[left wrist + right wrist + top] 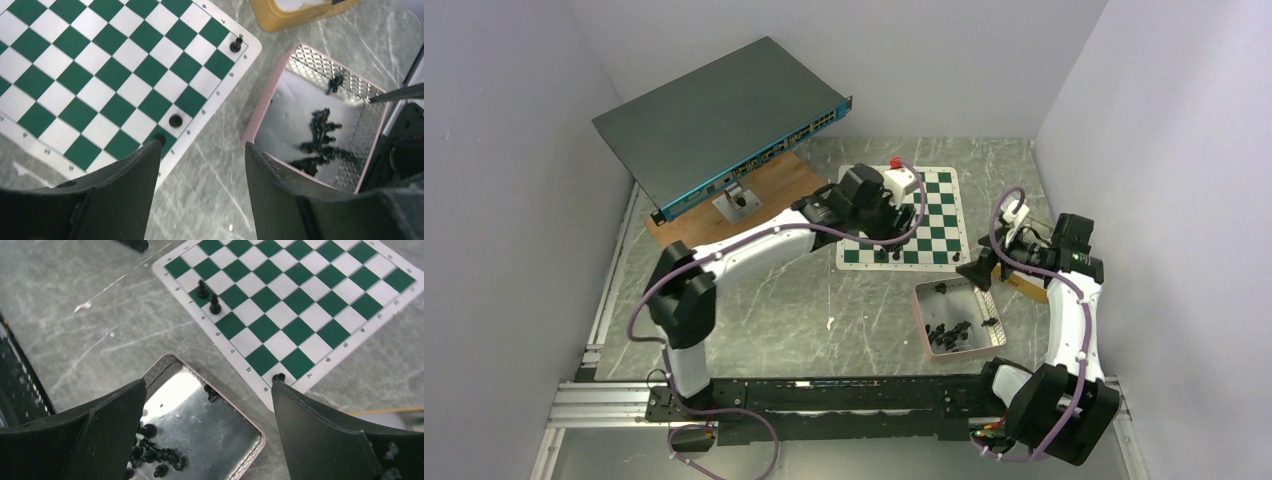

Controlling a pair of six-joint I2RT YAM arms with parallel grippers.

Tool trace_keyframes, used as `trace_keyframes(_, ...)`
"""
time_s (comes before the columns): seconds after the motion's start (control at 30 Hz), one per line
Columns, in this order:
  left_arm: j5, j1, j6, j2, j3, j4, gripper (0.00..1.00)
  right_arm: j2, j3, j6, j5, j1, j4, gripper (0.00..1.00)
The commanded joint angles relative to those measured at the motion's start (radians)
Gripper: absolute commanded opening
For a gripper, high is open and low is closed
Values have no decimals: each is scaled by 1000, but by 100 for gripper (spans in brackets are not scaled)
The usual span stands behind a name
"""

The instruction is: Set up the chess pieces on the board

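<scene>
Three chess pieces [214, 304] are set on the board [300, 295]; both grippers are held open and empty.
The small black pieces with round bases are seen in the edge row of the green-and-white mat nearest the arms: two side by side, one at the corner. More are heaped in the pink-rimmed metal tray [265, 100] just beside that corner, with a strip of grey tabletop [220, 100] between. The left gripper [202, 155] is spread over the board, the right gripper [207, 385] wide above the tray. Open squares are seen beyond the edge row.

Even, soft overhead light; faint shadows; glare on tray [200, 410]; wrist-view foreground blurred.
</scene>
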Motion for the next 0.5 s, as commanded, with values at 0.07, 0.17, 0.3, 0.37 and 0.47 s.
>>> trace_keyframes(0.07,-29,7,11,-280,-203,58,80,4,78,-552,-141,-1,-398,100)
trace_keyframes(0.17,-42,25,-16,-425,-302,64,95,56,110,-739,-142,5,-590,100)
trace_keyframes(0.3,7,80,-60,-576,-398,48,100,128,123,-983,-89,55,-760,100)
trace_keyframes(0.37,41,110,-74,-636,-431,34,100,136,91,-1036,-59,88,-759,100)
trace_keyframes(0.47,76,146,-57,-691,-441,-18,100,107,26,-1066,-17,146,-677,99)
